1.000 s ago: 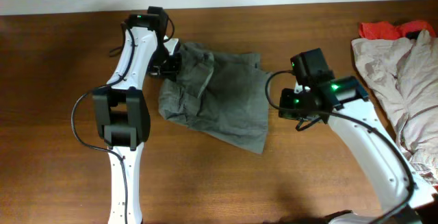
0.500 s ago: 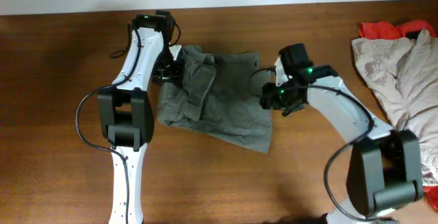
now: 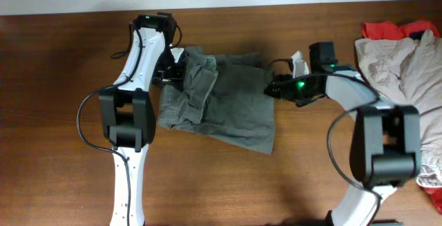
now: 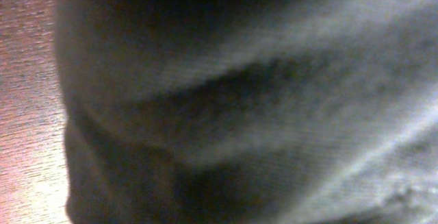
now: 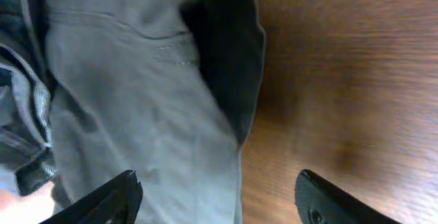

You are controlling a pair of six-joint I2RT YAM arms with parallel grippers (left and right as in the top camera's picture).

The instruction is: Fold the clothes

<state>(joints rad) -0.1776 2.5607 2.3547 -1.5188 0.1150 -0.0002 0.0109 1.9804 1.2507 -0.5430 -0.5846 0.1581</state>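
Looked down on a brown wooden table (image 3: 55,129). Found the left gripper (image 3: 174,68), at the end of a white arm with black joints (image 3: 135,53), against the left-hand edge of a pair of grey-olive cotton shorts (image 3: 228,108), toward the table's far side. Could not tell the state of its pincer, wide or narrow: hidden under the wrist from overhead, and no fingers in the left wrist view, only the shorts' blurred fabric close to the lens, with a strip of wood at the left. Could not tell of any grip on the cloth there either.

Saw the shorts lying in the middle of the table, between the two arms. Noted them spread fairly flat over most of their width, bunched into thick folds along the left side just beside the left gripper, with one lower corner pointing toward the near right.

Found the right gripper (image 3: 271,90) at the shorts' upper right edge, with its pincer wide, its dark fingertips (image 5: 123,190) well apart and holding nothing. Saw beneath that gap the garment's edge with a dark fold and a stitched seam, and bare wood to the right.

Noted at the table's far right a crumpled pale beige garment (image 3: 394,67), well apart from the shorts, and a red cloth (image 3: 387,29) at its far edge.
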